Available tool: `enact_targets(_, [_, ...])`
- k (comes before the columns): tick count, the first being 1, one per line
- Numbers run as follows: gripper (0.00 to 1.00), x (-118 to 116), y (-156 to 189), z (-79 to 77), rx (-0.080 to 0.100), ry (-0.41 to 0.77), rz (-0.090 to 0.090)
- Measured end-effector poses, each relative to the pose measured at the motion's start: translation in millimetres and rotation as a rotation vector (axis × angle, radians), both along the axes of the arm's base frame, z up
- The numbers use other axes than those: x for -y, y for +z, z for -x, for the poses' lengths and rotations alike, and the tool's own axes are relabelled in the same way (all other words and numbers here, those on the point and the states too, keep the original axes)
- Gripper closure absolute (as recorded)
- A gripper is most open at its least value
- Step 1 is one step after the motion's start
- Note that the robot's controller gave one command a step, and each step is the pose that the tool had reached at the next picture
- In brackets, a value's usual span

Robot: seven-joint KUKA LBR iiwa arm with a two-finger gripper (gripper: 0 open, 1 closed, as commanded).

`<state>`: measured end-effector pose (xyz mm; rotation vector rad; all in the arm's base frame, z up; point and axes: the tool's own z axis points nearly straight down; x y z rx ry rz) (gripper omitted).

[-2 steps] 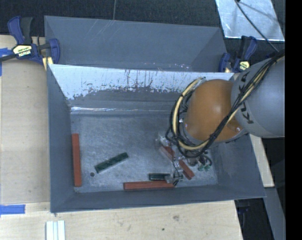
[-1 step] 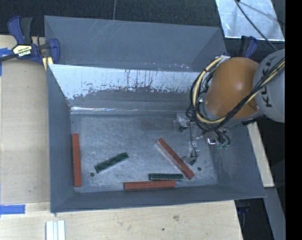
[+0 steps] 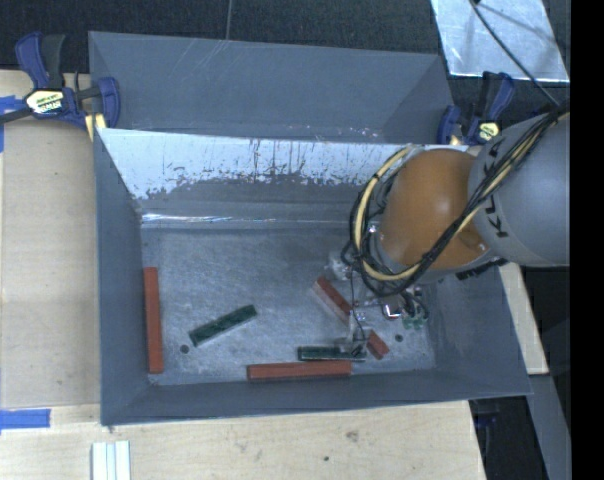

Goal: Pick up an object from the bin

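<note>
Starting at the left of the bin (image 3: 117, 268), a long red-brown bar (image 3: 153, 320) is lying along the left wall, running near to far. To its right, a dark green strip (image 3: 222, 324) is sitting tilted on the open floor, well apart from everything else. Further right, a second long red-brown bar (image 3: 299, 371) is lying flat against the near wall. Just beyond its right end, a dark flat piece (image 3: 327, 352) is resting a little farther in.

Now the busy spot: a long red-brown bar (image 3: 332, 296) is lying at an angle, and right in front of its middle the gripper (image 3: 358, 328) is hanging low over the floor, its tip at the right end of that dark flat piece. Whether the gripper is open or closed, I cannot tell, and nothing is visibly held.

Just right of the tip, the near right end of that angled red-brown bar (image 3: 377, 346) is showing, with a tiny green bit (image 3: 414, 320) beyond it. Above them the orange cover (image 3: 427, 208), ringed with cables, is leading off right into the grey arm (image 3: 532, 198).
</note>
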<state>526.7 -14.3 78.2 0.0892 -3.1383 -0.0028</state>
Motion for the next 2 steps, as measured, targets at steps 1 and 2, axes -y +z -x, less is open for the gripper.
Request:
enact_targets(1, [1.0, 2.0, 2.1, -1.8, 0.005, -0.003, 0.001])
enact_targets(2, [1.0, -3.0, 204.8, 10.3, 0.014, -0.002, 0.003])
